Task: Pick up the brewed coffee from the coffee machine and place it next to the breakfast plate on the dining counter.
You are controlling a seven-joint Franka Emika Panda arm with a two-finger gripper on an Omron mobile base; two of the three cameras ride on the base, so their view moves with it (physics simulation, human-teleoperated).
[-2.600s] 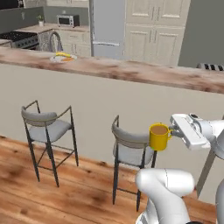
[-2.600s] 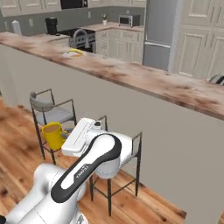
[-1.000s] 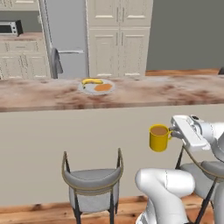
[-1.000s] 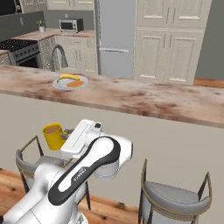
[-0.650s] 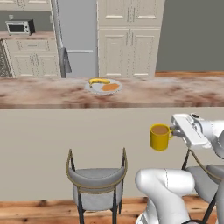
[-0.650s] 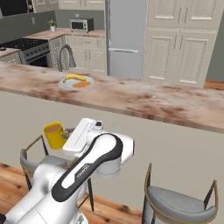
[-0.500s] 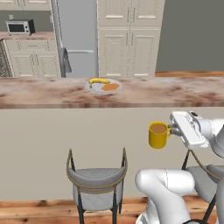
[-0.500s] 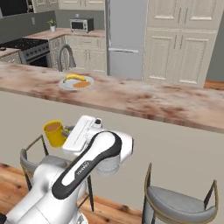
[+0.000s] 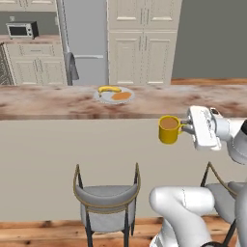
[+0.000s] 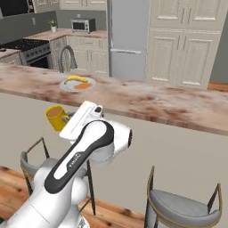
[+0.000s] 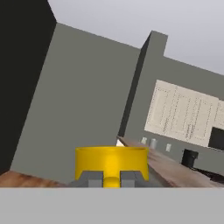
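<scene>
The gripper [image 9: 185, 129] is clamping the handle of the brewed coffee [image 9: 169, 129], holding the mug upright at its tip, with brown liquid showing at the rim. Compared with the pictures of a moment ago, the mug is riding higher against the beige front of the dining counter [image 9: 58, 103], now just under the stone edge, while the base is standing nearly settled. The breakfast plate [image 9: 114, 95] is lying ahead of the gripper, above it and off to its left. Judged from this, transport is ending and the lift over the edge toward the plate is beginning.
</scene>
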